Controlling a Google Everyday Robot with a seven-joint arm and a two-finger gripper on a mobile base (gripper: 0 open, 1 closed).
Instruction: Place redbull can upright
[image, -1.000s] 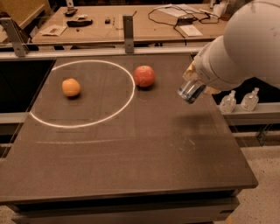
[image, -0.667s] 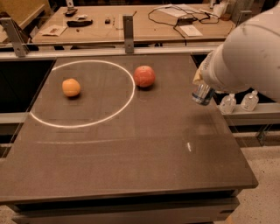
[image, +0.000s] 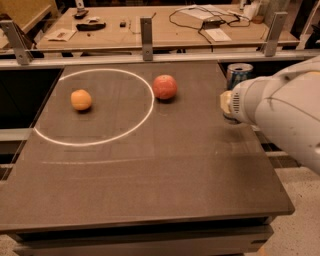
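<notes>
The redbull can (image: 239, 74), blue and silver with a silver top, is held upright above the right edge of the dark table (image: 150, 170). Its lower part is hidden behind my white arm. My gripper (image: 229, 102) is right in front of the can, at the end of the bulky white arm (image: 280, 115) that comes in from the right. It is gripping the can.
A red apple (image: 165, 87) lies left of the can, just outside a white circle (image: 95, 107) drawn on the table. An orange (image: 81, 99) lies inside the circle. A metal rail (image: 145, 60) and a cluttered workbench stand behind the table.
The arm has swung right and down. The can, held tilted above the table before, is now held upright above the table's far right.
</notes>
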